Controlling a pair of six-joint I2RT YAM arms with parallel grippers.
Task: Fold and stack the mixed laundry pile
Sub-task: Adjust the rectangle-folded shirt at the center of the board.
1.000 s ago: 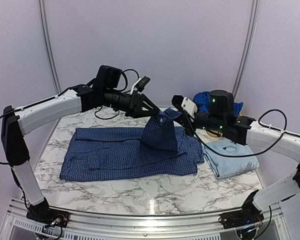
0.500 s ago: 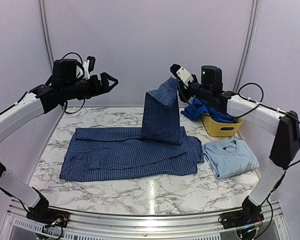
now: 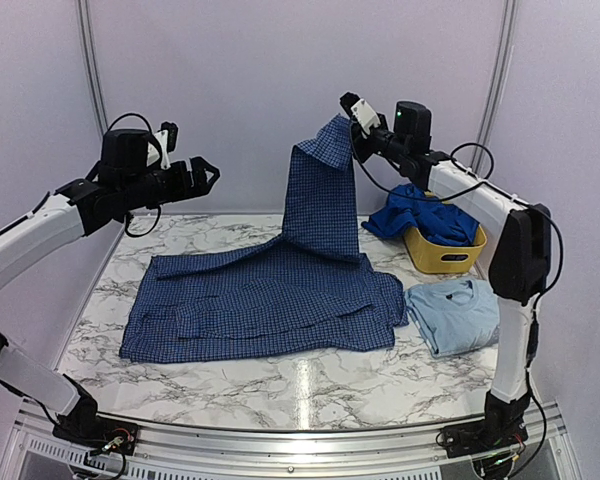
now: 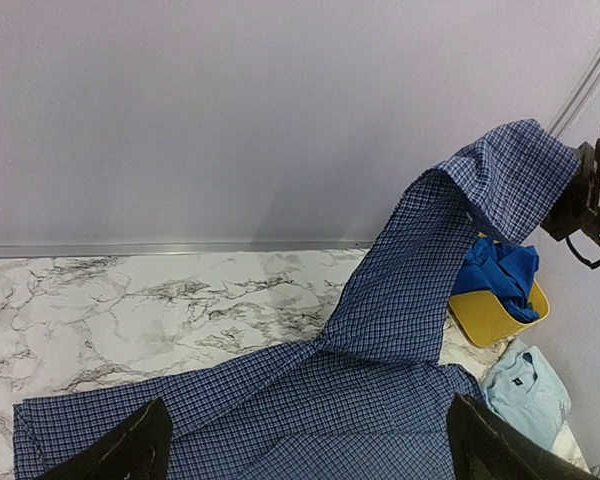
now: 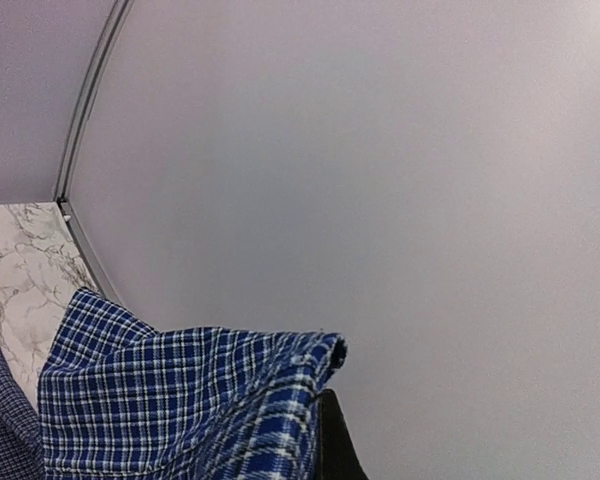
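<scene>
The navy-and-white check shirt (image 3: 260, 300) lies spread on the marble table (image 3: 310, 385), with one sleeve pulled up high. My right gripper (image 3: 342, 122) is shut on the sleeve's cuff (image 5: 280, 390) and holds it well above the table near the back wall. My left gripper (image 3: 205, 172) is open and empty, raised at the back left; its fingertips (image 4: 130, 455) frame the shirt (image 4: 310, 410) below. The pale sky-blue T-shirt (image 3: 458, 312) lies folded at the right. The royal-blue piece (image 3: 420, 215) sits in the yellow basket (image 3: 445, 255).
The yellow basket stands at the back right, just behind the folded T-shirt, and shows in the left wrist view (image 4: 490, 315). The back wall is beyond both grippers. Bare marble shows along the front edge and at the back left.
My right gripper has lifted the sleeve higher and toward the back wall. My left gripper let go of the shirt and swung away to the back left, now open.
</scene>
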